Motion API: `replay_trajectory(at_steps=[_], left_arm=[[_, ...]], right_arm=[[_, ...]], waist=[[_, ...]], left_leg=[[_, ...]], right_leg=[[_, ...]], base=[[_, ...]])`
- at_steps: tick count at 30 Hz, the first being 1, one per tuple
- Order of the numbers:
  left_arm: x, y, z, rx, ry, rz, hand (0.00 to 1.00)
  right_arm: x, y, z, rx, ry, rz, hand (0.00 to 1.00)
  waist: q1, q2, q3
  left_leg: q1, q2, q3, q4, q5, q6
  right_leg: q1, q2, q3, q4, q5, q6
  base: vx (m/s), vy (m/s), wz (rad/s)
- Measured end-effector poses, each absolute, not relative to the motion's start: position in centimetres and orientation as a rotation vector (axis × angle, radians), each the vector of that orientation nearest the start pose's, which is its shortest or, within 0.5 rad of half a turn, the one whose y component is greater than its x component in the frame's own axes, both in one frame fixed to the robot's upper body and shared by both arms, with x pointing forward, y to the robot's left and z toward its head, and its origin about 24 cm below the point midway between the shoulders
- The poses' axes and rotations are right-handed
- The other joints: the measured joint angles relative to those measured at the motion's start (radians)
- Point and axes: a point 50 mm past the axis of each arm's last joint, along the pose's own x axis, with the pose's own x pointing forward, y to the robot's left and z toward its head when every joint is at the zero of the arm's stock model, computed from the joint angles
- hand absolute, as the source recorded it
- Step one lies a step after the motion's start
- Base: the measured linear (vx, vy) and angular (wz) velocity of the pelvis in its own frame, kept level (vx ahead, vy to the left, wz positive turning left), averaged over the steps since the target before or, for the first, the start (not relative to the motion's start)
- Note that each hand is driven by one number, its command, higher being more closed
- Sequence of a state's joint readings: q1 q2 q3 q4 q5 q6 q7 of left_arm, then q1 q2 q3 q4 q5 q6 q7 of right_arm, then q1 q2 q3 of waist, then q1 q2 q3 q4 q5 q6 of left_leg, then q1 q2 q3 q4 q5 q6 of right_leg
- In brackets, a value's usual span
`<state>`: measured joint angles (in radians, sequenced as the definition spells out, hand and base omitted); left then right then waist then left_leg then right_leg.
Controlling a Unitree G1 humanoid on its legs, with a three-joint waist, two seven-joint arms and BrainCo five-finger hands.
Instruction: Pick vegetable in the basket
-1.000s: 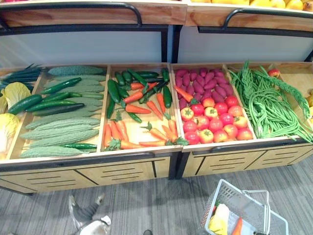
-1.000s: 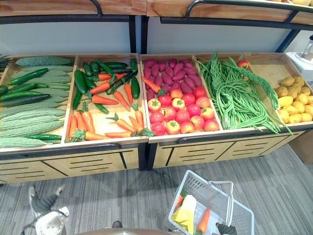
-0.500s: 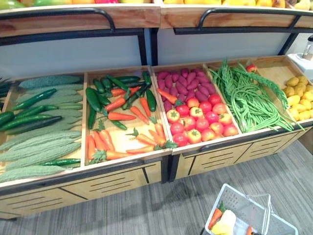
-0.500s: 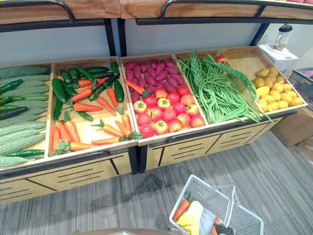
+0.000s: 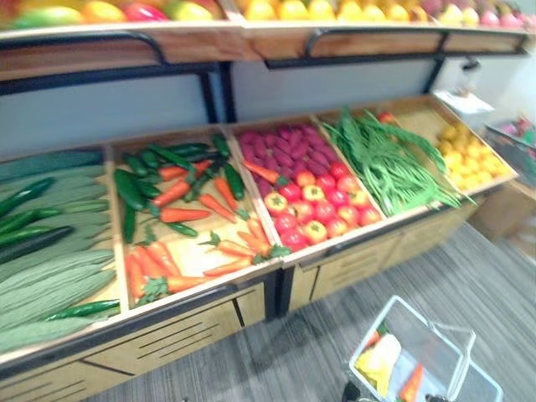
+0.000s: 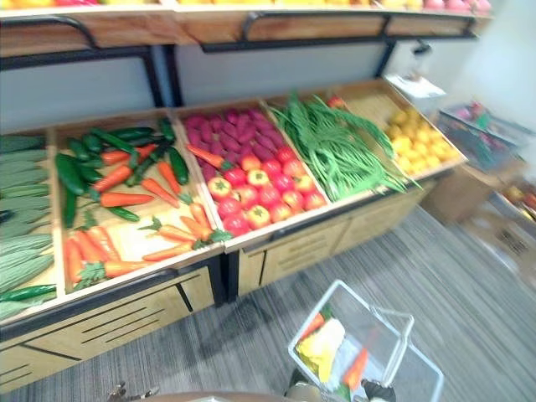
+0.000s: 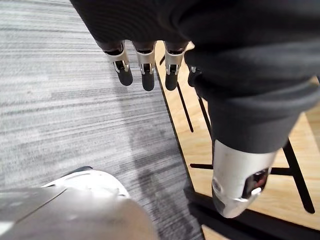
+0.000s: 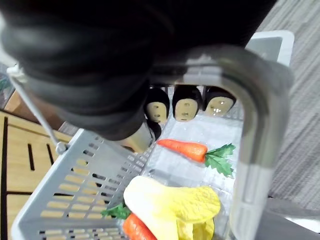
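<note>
Your right hand curls its fingers round the handle of the basket; inside lie carrots and a yellow leafy vegetable. Your left hand hangs, fingers straight, above the floor.

A grey streaked carpet floor covers the near side. Beyond it stands a long light-wood display stand with black metal framing and slotted fronts, with a pale grey back panel and a wooden upper shelf behind.
</note>
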<state>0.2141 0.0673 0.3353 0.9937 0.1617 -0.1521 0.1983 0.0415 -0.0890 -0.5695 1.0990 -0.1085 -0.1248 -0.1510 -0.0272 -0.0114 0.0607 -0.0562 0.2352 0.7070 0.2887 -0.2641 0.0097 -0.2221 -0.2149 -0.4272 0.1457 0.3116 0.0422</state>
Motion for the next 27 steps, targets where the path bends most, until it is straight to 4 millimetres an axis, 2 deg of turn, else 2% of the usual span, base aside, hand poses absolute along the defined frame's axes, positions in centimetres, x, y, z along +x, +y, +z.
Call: replay_trajectory(at_steps=[1,2,3,5,6,7,9,10,12,13,14,16,18,19,20,21,22,23,24,25,26,27], left_arm=[[5.6,23.5,-15.3,0.165,1.039,0.485,0.0],[5.6,23.5,-15.4,0.161,1.041,0.485,0.0],[4.5,23.5,-15.5,0.163,1.068,0.49,0.0],[3.9,23.4,-15.6,0.159,1.084,0.493,0.0],[4.2,23.5,-15.5,0.15,1.077,0.501,0.0],[4.5,23.6,-15.5,0.138,1.067,0.513,0.0],[6.0,23.8,-15.3,0.112,1.025,0.535,0.0],[6.5,23.9,-15.2,0.107,1.012,0.544,0.0],[7.0,24.0,-15.1,0.093,0.997,0.56,0.0],[7.1,24.1,-15.0,0.089,0.995,0.567,0.0],[7.2,24.0,-15.1,0.086,0.996,0.567,0.0],[7.8,23.6,-15.3,0.07,1.005,0.555,0.0],[8.1,22.5,-15.4,0.05,1.001,0.536,0.0],[8.0,22.2,-15.5,0.047,1.006,0.528,0.0],[8.1,21.7,-15.6,0.037,1.005,0.52,0.0],[8.1,21.6,-15.5,0.022,0.997,0.53,0.0],[8.2,21.7,-15.5,0.015,0.991,0.536,0.0],[8.5,21.4,-15.4,0.007,0.977,0.533,0.0],[8.8,21.2,-15.3,0.014,0.963,0.523,0.0],[8.9,21.2,-15.2,0.02,0.956,0.52,0.0],[8.9,21.2,-15.2,0.03,0.95,0.524,0.0],[8.7,21.2,-15.2,0.033,0.954,0.526,0.0]], right_arm=[[8.8,-26.2,-14.8,0.007,0.989,-0.657,1.0],[9.1,-26.7,-14.6,-0.019,0.984,-0.647,1.0],[10.3,-26.6,-14.4,-0.039,0.972,-0.606,1.0],[11.3,-25.7,-14.5,-0.043,0.973,-0.551,1.0],[12.0,-25.2,-14.5,-0.044,0.967,-0.523,1.0],[12.2,-25.1,-14.5,-0.046,0.966,-0.514,1.0],[12.5,-24.9,-14.5,-0.056,0.971,-0.49,1.0],[12.5,-24.9,-14.5,-0.059,0.973,-0.485,1.0],[12.3,-25.0,-14.6,-0.073,0.986,-0.477,1.0],[12.1,-25.0,-14.6,-0.081,0.995,-0.475,1.0],[11.9,-25.1,-14.7,-0.091,1.003,-0.474,1.0],[10.6,-25.2,-15.0,-0.102,1.035,-0.485,1.0],[9.7,-25.1,-15.2,-0.124,1.055,-0.471,1.0],[9.5,-25.1,-15.2,-0.133,1.056,-0.463,1.0],[9.3,-25.0,-15.2,-0.147,1.056,-0.454,1.0],[9.2,-24.9,-15.2,-0.165,1.057,-0.435,1.0],[9.5,-24.9,-15.2,-0.172,1.049,-0.426,1.0],[10.2,-24.8,-15.0,-0.19,1.029,-0.404,1.0],[10.8,-25.0,-14.7,-0.199,1.009,-0.399,1.0],[11.0,-25.0,-14.7,-0.202,1.006,-0.395,1.0],[11.1,-24.8,-14.7,-0.208,1.002,-0.38,1.0],[11.4,-24.5,-14.7,-0.216,0.992,-0.355,1.0]], waist=[[0.001,0.008,0.02],[0.007,0.008,0.023],[0.018,0.006,0.024],[0.032,-0.002,0.021],[0.036,-0.002,0.022],[0.035,-0.006,0.021],[0.036,-0.011,0.025],[0.034,-0.008,0.027],[0.034,-0.002,0.026],[0.028,-0.006,0.027],[0.027,-0.01,0.028],[0.004,-0.011,0.028],[0.001,-0.007,0.029],[0.001,-0.006,0.027],[0.003,-0.002,0.027],[0.011,-0.006,0.03],[0.018,-0.017,0.038],[0.022,-0.016,0.039],[0.027,-0.021,0.043],[0.035,-0.019,0.044],[0.049,-0.013,0.045],[0.064,0.008,0.047]], left_leg=[[0.018,-0.005,0.04,-0.026,0.007,0.009],[0.042,-0.006,0.089,-0.051,0.015,0.012],[0.083,-0.015,0.186,-0.094,0.028,0.013],[0.109,-0.019,0.295,-0.104,0.033,0.01],[0.108,-0.019,0.358,-0.099,0.034,0.011],[0.106,-0.016,0.382,-0.092,0.034,0.011],[0.106,-0.012,0.473,-0.07,0.034,0.011],[0.109,-0.015,0.509,-0.073,0.036,0.008],[0.119,-0.016,0.605,-0.089,0.062,-0.005],[0.128,-0.018,0.652,-0.094,0.075,-0.015],[0.131,-0.017,0.667,-0.092,0.078,-0.019],[0.131,0.011,0.679,-0.046,0.081,-0.02],[0.147,0.11,0.625,0.106,0.082,-0.019],[0.154,0.132,0.61,0.141,0.083,-0.017],[0.165,0.169,0.555,0.212,0.091,-0.009],[0.146,0.2,0.436,0.308,0.121,0.014],[0.111,0.199,0.355,0.339,0.112,-0.001],[0.054,0.117,0.145,0.298,0.054,-0.046],[0.012,0.008,-0.048,0.2,0.024,-0.063],[0.001,-0.041,-0.132,0.143,0.022,-0.064],[-0.012,-0.104,-0.283,0.017,0.037,-0.072],[-0.012,-0.124,-0.416,-0.105,0.106,-0.094]], right_leg=[[-0.007,-0.025,-0.089,0.148,-0.135,-0.041],[0.012,-0.052,-0.177,0.269,-0.229,-0.062],[0.08,-0.08,-0.288,0.398,-0.331,-0.059],[0.141,-0.099,-0.327,0.466,-0.376,-0.045],[0.18,-0.099,-0.328,0.454,-0.372,-0.034],[0.201,-0.098,-0.326,0.429,-0.364,-0.019],[0.247,-0.091,-0.344,0.301,-0.392,0.035],[0.25,-0.077,-0.367,0.246,-0.41,0.053],[0.249,-0.031,-0.419,0.115,-0.418,0.058],[0.252,0.001,-0.411,0.039,-0.417,0.058],[0.258,0.016,-0.405,0.002,-0.417,0.058],[0.283,0.052,-0.4,-0.082,-0.416,0.056],[0.298,0.079,-0.367,-0.089,-0.416,0.044],[0.302,0.084,-0.351,-0.089,-0.419,0.038],[0.313,0.092,-0.314,-0.092,-0.423,0.032],[0.325,0.092,-0.256,-0.097,-0.427,0.026],[0.325,0.082,-0.22,-0.097,-0.43,0.021],[0.312,0.048,-0.154,-0.088,-0.43,0.02],[0.298,0.014,-0.097,-0.08,-0.429,0.023],[0.291,0.003,-0.068,-0.072,-0.427,0.026],[0.286,-0.001,-0.02,-0.068,-0.422,0.035],[0.276,0.023,0.028,-0.067,-0.415,0.047]], base=[[-0.19,0.182,-1.15],[-0.15,0.193,-1.64],[-0.08,0.13,-1.7],[-0.02,0.063,-1.96],[0.01,-0.018,-1.75],[-0.01,-0.085,-1.39],[-0.02,-0.162,-1.32],[-0.05,-0.203,-1.34],[-0.09,-0.241,-1.4],[-0.07,-0.225,-1.27],[-0.07,-0.223,-0.85],[-0.06,-0.188,-0.37],[-0.07,-0.165,-0.53],[-0.1,-0.086,-0.79],[-0.08,-0.042,-0.99],[-0.04,-0.013,-1.09],[-0.01,0.047,-1.23],[-0.03,0.114,-1.28],[-0.04,0.144,-1.3],[-0.01,0.18,-1.3],[0.05,0.231,-1.36],[0.08,0.25,-1.36]])
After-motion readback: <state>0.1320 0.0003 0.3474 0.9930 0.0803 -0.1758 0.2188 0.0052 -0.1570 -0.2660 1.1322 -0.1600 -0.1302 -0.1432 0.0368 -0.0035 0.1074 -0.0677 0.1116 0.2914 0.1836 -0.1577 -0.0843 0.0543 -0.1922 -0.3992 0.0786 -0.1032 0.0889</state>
